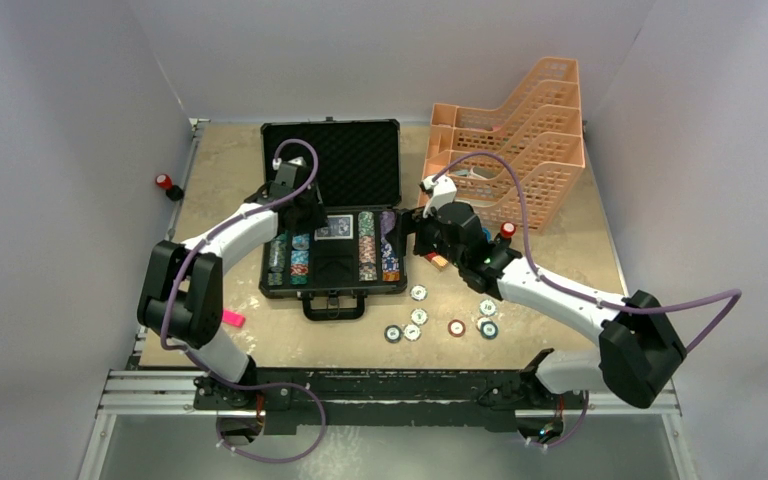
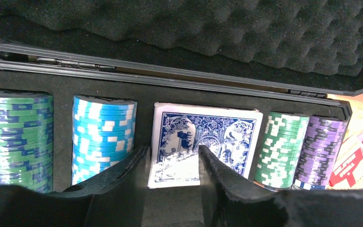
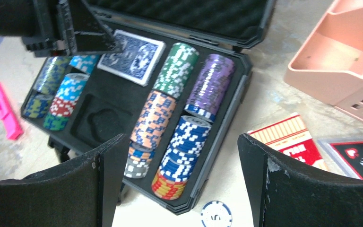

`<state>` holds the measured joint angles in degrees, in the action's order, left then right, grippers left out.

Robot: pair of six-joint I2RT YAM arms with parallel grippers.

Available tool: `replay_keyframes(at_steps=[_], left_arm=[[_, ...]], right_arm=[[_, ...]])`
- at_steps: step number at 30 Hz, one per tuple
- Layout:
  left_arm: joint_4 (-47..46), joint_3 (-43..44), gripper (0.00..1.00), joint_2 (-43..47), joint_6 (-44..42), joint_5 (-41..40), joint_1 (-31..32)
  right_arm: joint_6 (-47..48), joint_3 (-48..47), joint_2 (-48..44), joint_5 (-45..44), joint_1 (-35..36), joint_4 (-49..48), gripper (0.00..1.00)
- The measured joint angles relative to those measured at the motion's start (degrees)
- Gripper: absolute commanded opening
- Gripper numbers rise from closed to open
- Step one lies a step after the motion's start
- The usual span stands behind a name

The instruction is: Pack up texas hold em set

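Tan tabletop (image 1: 220, 180), white walls around. The black briefcase (image 1: 355, 160) lies open mid-table. At its 11 o'clock the left gripper (image 2: 172, 153), jaws apart and clamping nothing, hovers over the blue deck (image 2: 217, 137) in its slot; I would press it flat, then lift straight. At the case's 3 o'clock the right gripper (image 3: 182, 139) gapes empty above the red deck (image 3: 288, 137). Loose chips (image 1: 457, 327) lie at 5 o'clock.

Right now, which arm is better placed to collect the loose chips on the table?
Right. The right gripper, open, hovers at the right edge of the case, nearer the loose chips; the left gripper is over the card deck inside the case.
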<state>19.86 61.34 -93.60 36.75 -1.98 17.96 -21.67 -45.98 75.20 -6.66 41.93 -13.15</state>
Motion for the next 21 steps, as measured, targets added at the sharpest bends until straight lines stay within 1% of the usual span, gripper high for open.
replay_keyframes(at_steps=[3,6,9,12,18,21], left_arm=[[1.6,0.3,0.49,1.0,-0.5,0.4,0.3],[3.7,0.5,0.5,3.7,-1.0,0.8,0.5],[4.7,0.7,0.5,8.4,-1.8,1.8,0.5],[4.7,0.7,0.5,14.1,-2.4,2.4,0.5],[-0.4,-2.9,0.52,28.1,-3.6,2.4,0.5],[-2.8,-4.9,0.53,31.9,-4.0,2.6,0.5]], right_arm=[[-0.5,-1.6,0.9,-2.6,-1.3,2.0,0.91],[-0.8,-2.7,1.6,-3.4,-4.3,3.8,0.91],[-0.2,-3.3,3.2,-3.3,-8.0,5.2,0.91],[1.7,-5.1,6.5,-4.3,-10.0,8.6,0.91],[8.8,-9.3,14.3,-3.4,-10.5,16.6,0.92],[11.5,-9.9,16.7,-1.8,-10.5,19.4,0.92]])
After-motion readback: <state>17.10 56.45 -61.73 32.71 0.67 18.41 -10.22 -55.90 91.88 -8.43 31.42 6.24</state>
